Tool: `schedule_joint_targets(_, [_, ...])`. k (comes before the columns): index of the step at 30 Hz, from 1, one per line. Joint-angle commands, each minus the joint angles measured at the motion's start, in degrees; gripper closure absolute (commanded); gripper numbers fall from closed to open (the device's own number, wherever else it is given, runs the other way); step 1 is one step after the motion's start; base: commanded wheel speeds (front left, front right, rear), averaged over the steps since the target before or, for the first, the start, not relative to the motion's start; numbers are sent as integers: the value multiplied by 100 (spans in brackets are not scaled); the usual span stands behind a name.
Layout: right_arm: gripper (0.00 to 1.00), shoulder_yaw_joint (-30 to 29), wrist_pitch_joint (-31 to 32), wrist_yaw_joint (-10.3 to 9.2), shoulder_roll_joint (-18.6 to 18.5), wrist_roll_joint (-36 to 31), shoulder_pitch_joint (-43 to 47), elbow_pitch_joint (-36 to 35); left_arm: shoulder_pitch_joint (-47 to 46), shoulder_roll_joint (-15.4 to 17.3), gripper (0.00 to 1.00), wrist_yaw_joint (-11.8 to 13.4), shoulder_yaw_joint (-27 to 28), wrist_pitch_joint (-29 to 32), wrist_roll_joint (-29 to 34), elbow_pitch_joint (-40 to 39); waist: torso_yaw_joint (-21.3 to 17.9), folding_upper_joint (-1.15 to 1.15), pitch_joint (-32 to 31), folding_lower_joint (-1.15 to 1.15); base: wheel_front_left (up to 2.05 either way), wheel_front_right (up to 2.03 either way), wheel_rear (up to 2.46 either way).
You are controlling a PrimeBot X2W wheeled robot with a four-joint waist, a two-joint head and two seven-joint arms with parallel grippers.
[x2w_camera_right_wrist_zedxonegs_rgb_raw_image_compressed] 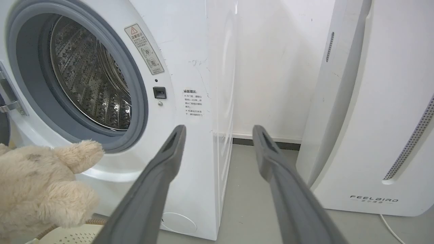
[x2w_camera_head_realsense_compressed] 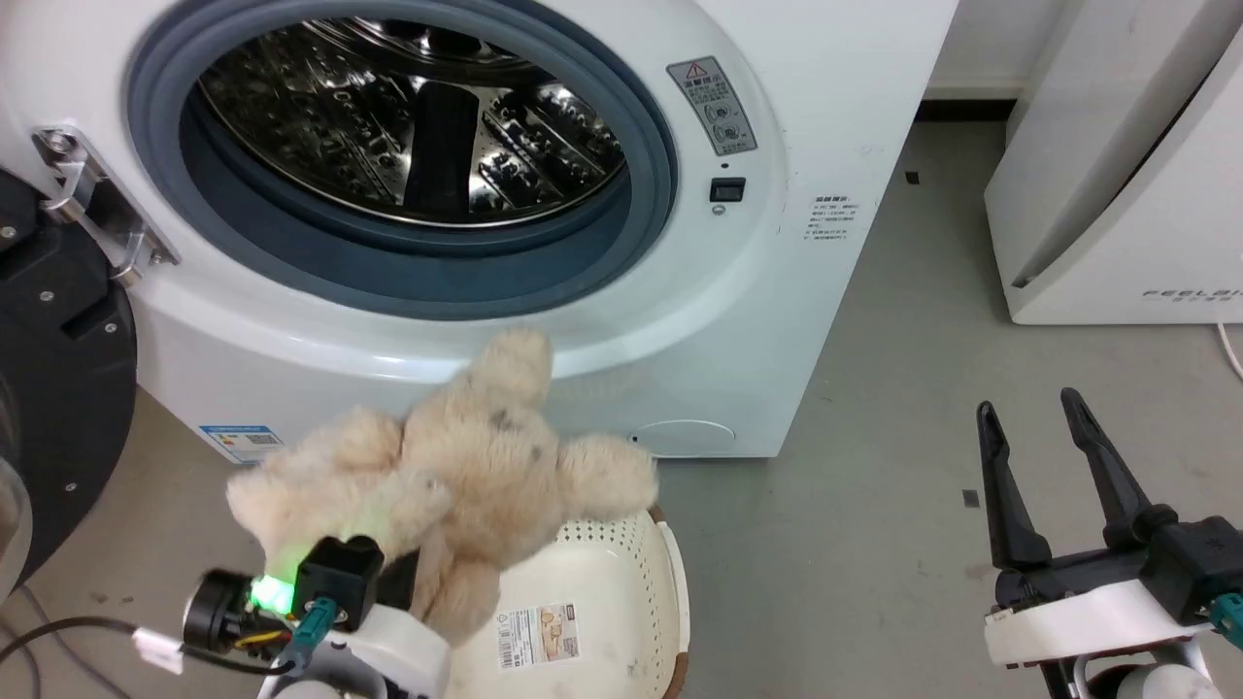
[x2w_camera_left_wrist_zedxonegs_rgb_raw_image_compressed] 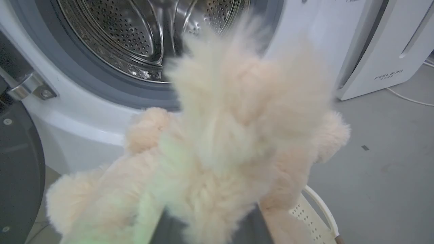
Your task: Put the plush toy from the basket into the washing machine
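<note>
My left gripper (x2w_camera_head_realsense_compressed: 388, 558) is shut on the plush toy (x2w_camera_head_realsense_compressed: 456, 476), a fluffy beige-tan bear held in the air above the basket (x2w_camera_head_realsense_compressed: 592, 602) and just below the washing machine's porthole (x2w_camera_head_realsense_compressed: 408, 155). Fur hides the fingertips. Up close in the left wrist view, the plush toy (x2w_camera_left_wrist_zedxonegs_rgb_raw_image_compressed: 223, 152) covers the fingers, with the steel drum (x2w_camera_left_wrist_zedxonegs_rgb_raw_image_compressed: 135, 37) behind it. The cream basket sits on the floor with a paper label on its bottom. My right gripper (x2w_camera_head_realsense_compressed: 1029, 417) stands open at the lower right, nothing between its fingers; its fingers (x2w_camera_right_wrist_zedxonegs_rgb_raw_image_compressed: 162, 169) point past the right side of the washing machine (x2w_camera_right_wrist_zedxonegs_rgb_raw_image_compressed: 190, 101).
The washer's black-framed door (x2w_camera_head_realsense_compressed: 49, 388) hangs open at the left. A white FEELBIRD appliance (x2w_camera_head_realsense_compressed: 1126, 194) stands to the right on the grey floor (x2w_camera_head_realsense_compressed: 903, 437). A cable (x2w_camera_head_realsense_compressed: 58, 631) trails at the lower left.
</note>
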Motion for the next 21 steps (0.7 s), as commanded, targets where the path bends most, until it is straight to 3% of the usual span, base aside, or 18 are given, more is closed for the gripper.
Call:
schedule_joint_targets(1, [0,-10,-27,-5,-3,24,86,-8,49,-58,100,50,91,-33,93,-286,8,0,-28,1,0,0,0])
schedule_joint_targets(11, [0,60,-27,-5,-3,91,-19,-203,-132,-84,100,30,599,-33,452,-1630,-230,0,327,1,0,0,0])
schedule_joint_targets(21, [0,49,-27,-5,-3,193,-328,-480,-1474,365,100,-257,1114,-33,461,-1669,-702,0,1300,1,0,0,0])
